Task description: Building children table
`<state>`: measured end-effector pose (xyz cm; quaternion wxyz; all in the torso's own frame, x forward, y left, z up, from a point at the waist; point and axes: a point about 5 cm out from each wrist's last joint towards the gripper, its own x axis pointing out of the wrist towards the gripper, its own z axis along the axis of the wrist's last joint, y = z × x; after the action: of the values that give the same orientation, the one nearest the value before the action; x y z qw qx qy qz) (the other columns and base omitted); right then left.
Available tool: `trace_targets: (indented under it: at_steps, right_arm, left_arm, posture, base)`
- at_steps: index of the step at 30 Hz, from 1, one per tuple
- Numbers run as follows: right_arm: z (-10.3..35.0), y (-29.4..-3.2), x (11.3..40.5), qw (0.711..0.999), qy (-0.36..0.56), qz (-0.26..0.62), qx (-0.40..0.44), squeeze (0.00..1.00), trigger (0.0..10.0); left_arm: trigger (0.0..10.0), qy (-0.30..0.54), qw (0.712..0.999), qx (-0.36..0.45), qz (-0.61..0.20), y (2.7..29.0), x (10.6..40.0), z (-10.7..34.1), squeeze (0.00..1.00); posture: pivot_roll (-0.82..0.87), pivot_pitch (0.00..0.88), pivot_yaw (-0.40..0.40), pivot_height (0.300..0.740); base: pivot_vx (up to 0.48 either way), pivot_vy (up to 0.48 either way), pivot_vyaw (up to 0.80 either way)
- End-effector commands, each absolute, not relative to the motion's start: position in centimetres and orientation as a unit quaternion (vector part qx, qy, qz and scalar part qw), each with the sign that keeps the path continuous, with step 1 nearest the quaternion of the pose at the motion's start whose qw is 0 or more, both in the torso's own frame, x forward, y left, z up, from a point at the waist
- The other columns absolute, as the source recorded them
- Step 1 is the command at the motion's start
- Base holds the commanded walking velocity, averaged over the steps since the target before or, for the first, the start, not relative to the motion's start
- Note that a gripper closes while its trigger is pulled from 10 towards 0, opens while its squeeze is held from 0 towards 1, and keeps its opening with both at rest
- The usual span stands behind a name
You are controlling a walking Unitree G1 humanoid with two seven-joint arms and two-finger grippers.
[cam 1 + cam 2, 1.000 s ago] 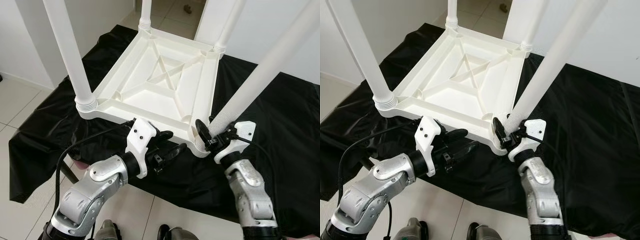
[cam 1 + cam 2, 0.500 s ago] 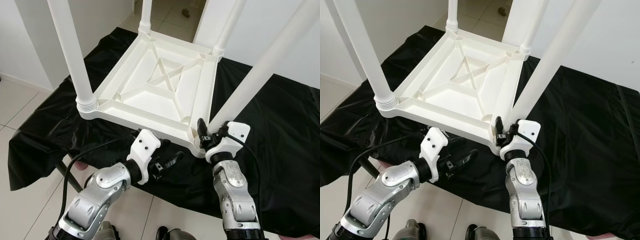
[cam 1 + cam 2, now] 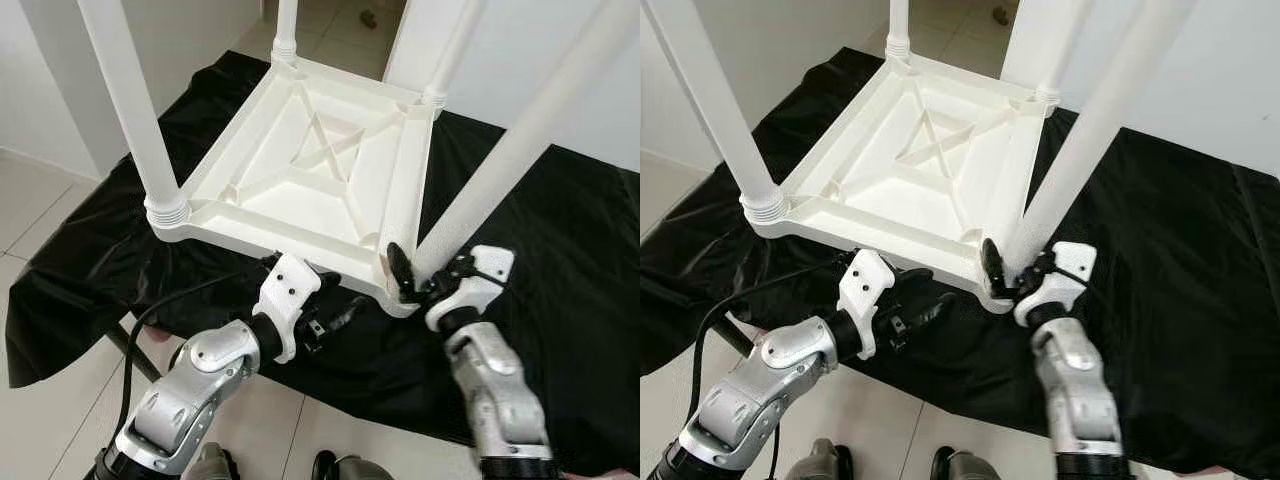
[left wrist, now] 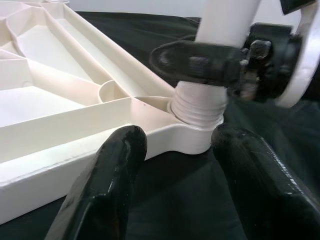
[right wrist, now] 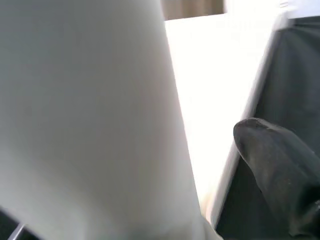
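Since a second ago my right gripper (image 3: 412,272) has stayed at the base of the near-right white plastic table leg (image 3: 520,140), and my left gripper (image 3: 330,305) has pulled in closer under the near edge; the camera has shifted a little too. Upturned white plastic children's table top (image 3: 320,165) lies ribs-up on the black cloth-covered work surface (image 3: 560,230), its far side reaching the back edge.

Right gripper: one black finger (image 3: 396,268) lies beside the leg just above its threaded collar (image 4: 197,107); the other finger is hidden behind the leg, so I read it as open around the leg, not clamped. Left gripper: fingers spread, holding nothing, hovering just off the near rim by that corner socket.

My read: the step is seating or tightening this last leg. To do it well:
- keep the grip low, near the collar, so the long leg doesn't lever the socket
- turn about the leg's own axis, no side push
- press the left gripper on the rim to stop the top from spinning on the slick cloth
- stop once the collar sits flush

Count: one table top, four white legs, all standing in corner sockets; two grippers; one black cloth.
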<state>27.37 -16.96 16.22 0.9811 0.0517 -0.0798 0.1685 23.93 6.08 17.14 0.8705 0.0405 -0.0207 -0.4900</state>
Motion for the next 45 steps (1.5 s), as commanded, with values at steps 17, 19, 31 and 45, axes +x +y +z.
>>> trace_targets:
  at_steps: [17,19,31,45]
  right_arm:
    - [16.3,-18.4,29.9,0.913,-0.037,0.405,-0.036,0.0,9.4]
    - [16.3,-18.4,29.9,0.912,-0.034,0.408,-0.03,0.0,0.0]
    - [15.5,-19.0,30.0,0.9,-0.023,0.434,-0.026,0.0,0.0]
    - [15.3,-18.0,30.0,0.961,-0.046,0.271,0.017,0.0,10.0]
  left_arm:
    - [10.0,-0.021,0.861,0.049,-0.506,6.2,24.2,16.9,0.0]
    - [10.0,-0.021,0.863,0.048,-0.502,6.3,24.2,16.8,0.0]
    - [10.0,-0.018,0.865,0.056,-0.498,6.4,24.2,16.4,0.0]
    - [10.0,-0.018,0.859,0.048,-0.509,6.1,23.9,16.6,0.0]
  posture:
    - [0.1,0.139,-0.084,0.74]
    - [0.11,0.14,-0.088,0.74]
    - [0.12,0.147,-0.101,0.74]
    - [0.11,0.142,-0.112,0.74]
  base:
    - [0.0,0.0,0.0]
    - [0.0,0.0,0.0]
    - [0.0,0.0,0.0]
    - [0.0,0.0,0.0]
